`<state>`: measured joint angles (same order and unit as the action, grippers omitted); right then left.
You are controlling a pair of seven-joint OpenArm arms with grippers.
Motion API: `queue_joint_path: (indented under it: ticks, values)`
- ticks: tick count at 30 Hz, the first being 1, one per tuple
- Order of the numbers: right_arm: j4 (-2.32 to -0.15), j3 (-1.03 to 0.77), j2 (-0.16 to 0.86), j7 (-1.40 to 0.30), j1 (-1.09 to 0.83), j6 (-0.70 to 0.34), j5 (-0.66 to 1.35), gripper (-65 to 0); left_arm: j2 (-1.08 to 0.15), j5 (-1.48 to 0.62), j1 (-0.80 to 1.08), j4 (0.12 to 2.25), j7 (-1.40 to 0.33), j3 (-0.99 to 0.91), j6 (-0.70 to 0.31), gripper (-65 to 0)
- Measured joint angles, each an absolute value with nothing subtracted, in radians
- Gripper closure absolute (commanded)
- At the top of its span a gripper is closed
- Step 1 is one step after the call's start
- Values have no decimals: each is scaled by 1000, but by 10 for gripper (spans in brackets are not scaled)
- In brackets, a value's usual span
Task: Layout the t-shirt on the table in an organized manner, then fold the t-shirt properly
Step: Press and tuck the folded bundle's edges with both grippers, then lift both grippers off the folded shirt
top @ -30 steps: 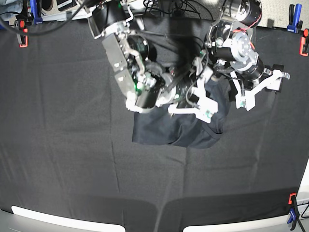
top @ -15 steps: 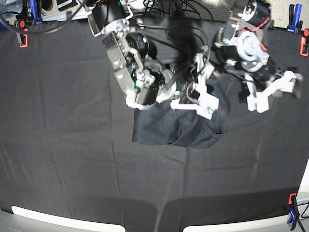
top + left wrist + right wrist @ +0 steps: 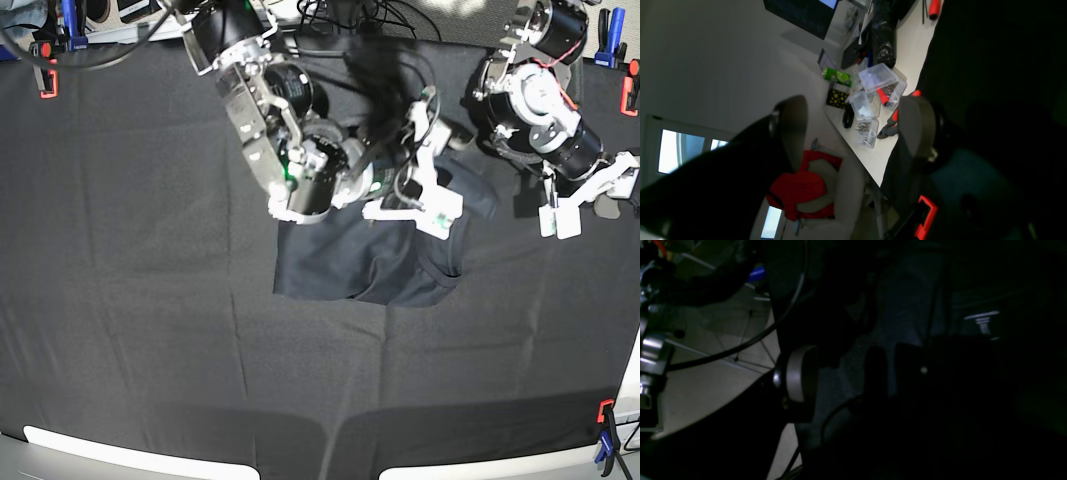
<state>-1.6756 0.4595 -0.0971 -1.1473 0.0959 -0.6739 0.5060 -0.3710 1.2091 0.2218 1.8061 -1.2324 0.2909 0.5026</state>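
Table (image 3: 120,300), black-draped, spans the whole base view. T-shirt (image 3: 350,265) lies bunched just above table centre, a rough slab with its long axis running across the view, collar side toward the view's right. Right gripper (image 3: 425,165) hangs directly over the shirt's upper edge, jaws spread, nothing held: clearly the nearer arm. Left gripper (image 3: 590,195) sits off the cloth, beside the shirt's collar side, jaws released and empty.

Beside your rig, clear plastic boxes (image 3: 878,87), a green can (image 3: 836,75), a red-draped chair (image 3: 813,190), clamps (image 3: 607,432).
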Motion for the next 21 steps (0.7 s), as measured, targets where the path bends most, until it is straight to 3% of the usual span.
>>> queue_joint_path:
  ticks: [8, 15, 21]
  values:
    - [-1774, 281, -91, -1148, 101, -673, 283, -350, -371, 1208, 222, 1806, -1240, 292, 506, -385]
    - [-2126, 241, 81, -1147, -106, -677, 317, -350, -371, 1193, 223, 1806, -1239, 293, 516, -385]
    - [-2172, 241, 179, -1151, -182, -678, 270, -350, -369, 1140, 223, 1806, -1240, 294, 514, -385]
